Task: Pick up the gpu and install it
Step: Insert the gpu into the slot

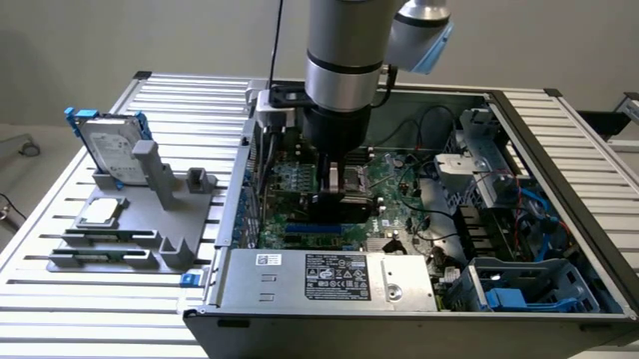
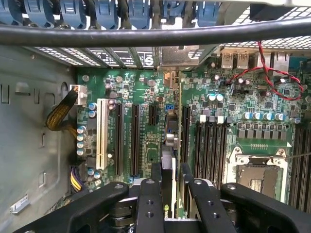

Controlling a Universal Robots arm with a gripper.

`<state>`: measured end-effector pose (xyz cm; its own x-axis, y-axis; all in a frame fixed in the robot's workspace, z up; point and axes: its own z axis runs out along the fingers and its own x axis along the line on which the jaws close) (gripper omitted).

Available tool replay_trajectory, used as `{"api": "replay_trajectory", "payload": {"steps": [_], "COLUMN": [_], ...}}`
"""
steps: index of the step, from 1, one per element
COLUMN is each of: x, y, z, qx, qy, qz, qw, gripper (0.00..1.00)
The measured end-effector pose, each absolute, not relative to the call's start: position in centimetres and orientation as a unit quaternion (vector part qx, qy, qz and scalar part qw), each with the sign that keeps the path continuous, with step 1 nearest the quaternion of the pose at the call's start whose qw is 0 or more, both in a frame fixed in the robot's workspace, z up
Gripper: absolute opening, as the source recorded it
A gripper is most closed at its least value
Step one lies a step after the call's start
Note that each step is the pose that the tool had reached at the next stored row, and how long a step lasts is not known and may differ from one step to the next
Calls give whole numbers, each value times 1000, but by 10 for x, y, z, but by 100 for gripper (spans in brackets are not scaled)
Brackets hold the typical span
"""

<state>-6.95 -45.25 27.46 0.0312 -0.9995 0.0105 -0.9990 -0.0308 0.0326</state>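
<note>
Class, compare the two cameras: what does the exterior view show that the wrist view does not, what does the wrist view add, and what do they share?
The exterior view adds the hard drive standing in a grey holder beside the open computer case, and the power supply. The wrist view adds a white expansion slot and a yellow and black cable bundle. Shared: the green motherboard and the gripper shut on the gpu, held edge-on over the board.
</note>
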Motion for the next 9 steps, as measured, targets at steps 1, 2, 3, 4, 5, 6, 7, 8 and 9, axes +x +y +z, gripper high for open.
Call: {"api": "replay_trajectory", "payload": {"steps": [1,2,3,4,5,6,7,8,9], "x": [-70,-70,-70,-70,-70,-71,-71,-71,-71], "y": [-453,-453,-453,-454,-454,-455,-455,-455,-455], "z": [274,274,274,274,274,274,274,274,274], "qx": [718,718,718,718,717,717,717,717,718], "qy": [-696,-696,-696,-696,-696,-696,-696,-696,-696], "qz": [-8,-8,-8,-8,-8,-8,-8,-8,-8], "qw": [15,15,15,15,15,15,15,15,15], "gripper": [26,26,26,26,26,26,26,26,26]}}
